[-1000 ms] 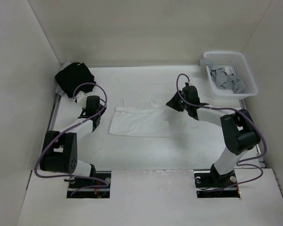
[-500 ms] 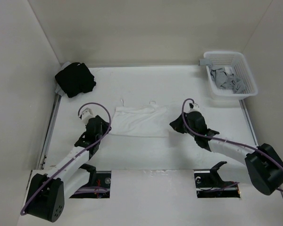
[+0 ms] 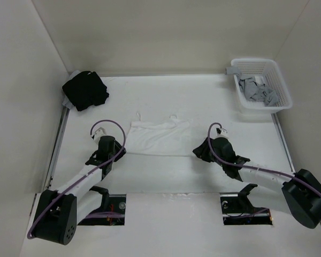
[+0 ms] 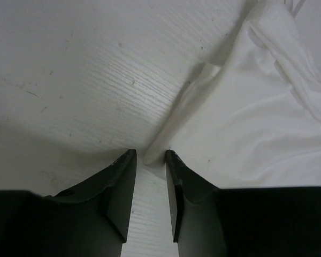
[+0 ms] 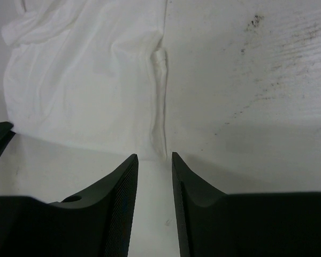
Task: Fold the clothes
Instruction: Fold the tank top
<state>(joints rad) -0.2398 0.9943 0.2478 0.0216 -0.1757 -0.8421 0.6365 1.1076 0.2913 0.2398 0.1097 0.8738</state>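
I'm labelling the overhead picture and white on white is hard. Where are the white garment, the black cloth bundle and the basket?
white garment (image 3: pixel 158 138), overhead view, middle of the fabric.
black cloth bundle (image 3: pixel 84 90), overhead view, centre of the heap.
basket (image 3: pixel 261 107), overhead view, its near edge.

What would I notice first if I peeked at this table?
The left tool and right tool each sit open at a near corner of the white garment lying flat mid-table. Next come the black cloth bundle at the far left and the white basket of grey garments at the far right.
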